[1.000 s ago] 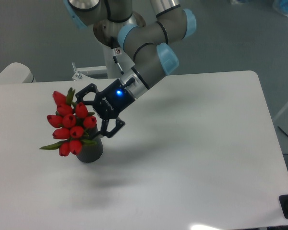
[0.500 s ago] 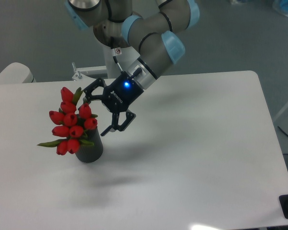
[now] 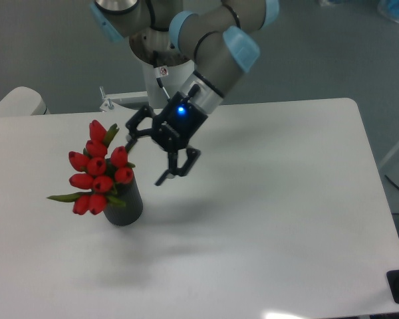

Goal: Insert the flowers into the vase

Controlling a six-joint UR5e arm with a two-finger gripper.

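1. Across the white table (image 3: pixel 266 199), your arm has lifted up and to the right.
2. Your gripper (image 3: pixel 149 156) hangs spread, empty, clear of the flowers (image 3: pixel 96 174).
3. They now lean in the vase (image 3: pixel 125 203); insertion looks finished.

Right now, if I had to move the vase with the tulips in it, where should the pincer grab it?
Grip the vase low on its bare cylinder wall, coming from its right, the pincer's side. The flowers overhang its top and left, so a top approach is blocked.
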